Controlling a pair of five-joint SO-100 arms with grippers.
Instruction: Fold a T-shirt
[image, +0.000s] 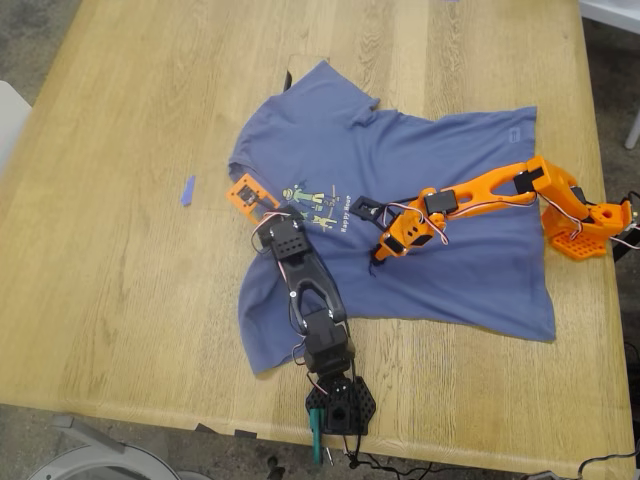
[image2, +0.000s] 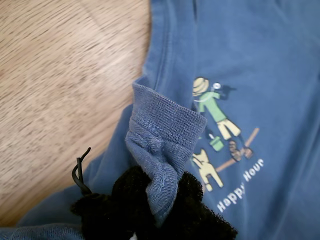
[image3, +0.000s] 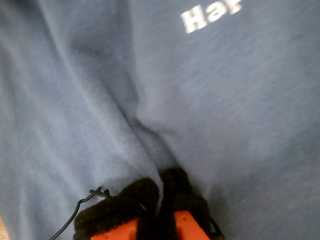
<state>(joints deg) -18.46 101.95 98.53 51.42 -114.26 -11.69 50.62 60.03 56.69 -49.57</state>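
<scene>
Soft and limp, the T-shirt (image: 450, 200) bunches wherever pinched: my first claw (image2: 160, 200) clamps its sleeve hem, my second claw (image3: 160, 205) pinches chest cloth.

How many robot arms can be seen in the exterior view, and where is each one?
2. A black arm rises from the table's near edge onto the T-shirt; an orange arm reaches in from the exterior view's right. Each tool pinches shirt fabric.

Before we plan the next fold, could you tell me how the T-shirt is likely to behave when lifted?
The T-shirt is probably floppy: its sleeve bunches and droops from my first gripper. It likely drags rather than slides whole, since fabric wrinkles toward my second gripper. It seems light, being thin cloth.
</scene>
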